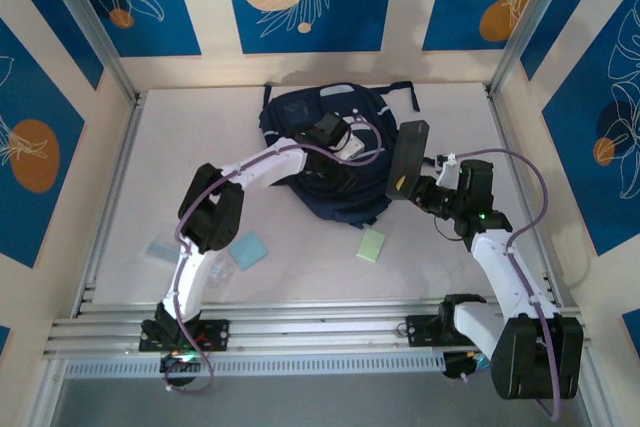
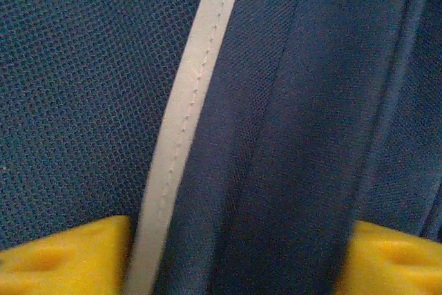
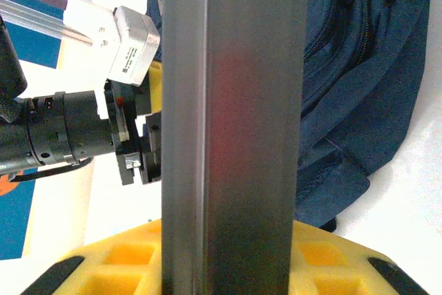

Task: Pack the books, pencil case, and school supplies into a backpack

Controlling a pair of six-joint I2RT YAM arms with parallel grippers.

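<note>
Tabletop (image 1: 300, 282): blue pad (image 1: 248, 249), green pad (image 1: 372, 244)

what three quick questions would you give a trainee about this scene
1. True or false: the pencil case lies flat on the table.
2. Which item lies on the table just in front of the backpack, between the two arms? A) light blue pad B) pale green pad C) pencil case
3. What is the left end effector working at?

Key:
1. False. The right end effector holds it upright, off the table.
2. B.
3. The backpack. Its fingers sit either side of the navy fabric and pale stripe.
</note>
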